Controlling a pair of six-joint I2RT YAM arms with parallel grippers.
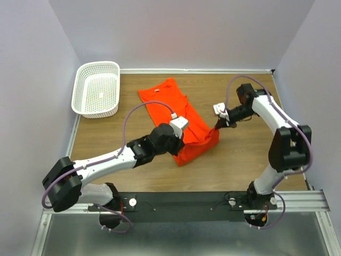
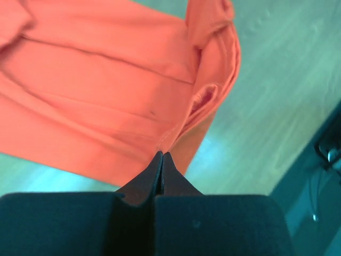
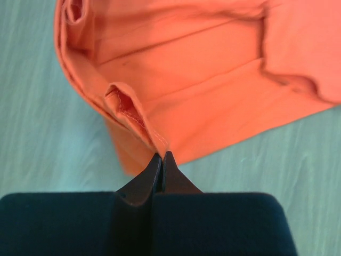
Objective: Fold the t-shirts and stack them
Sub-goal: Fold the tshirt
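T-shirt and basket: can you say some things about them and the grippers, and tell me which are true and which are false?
1. The t-shirt is orange-red. True.
2. The t-shirt lies inside the basket. False: it lies on the table, apart from the basket.
3. The right gripper pinches an edge of the t-shirt. True.
4. The left gripper is wide open. False: it is shut on the t-shirt's edge.
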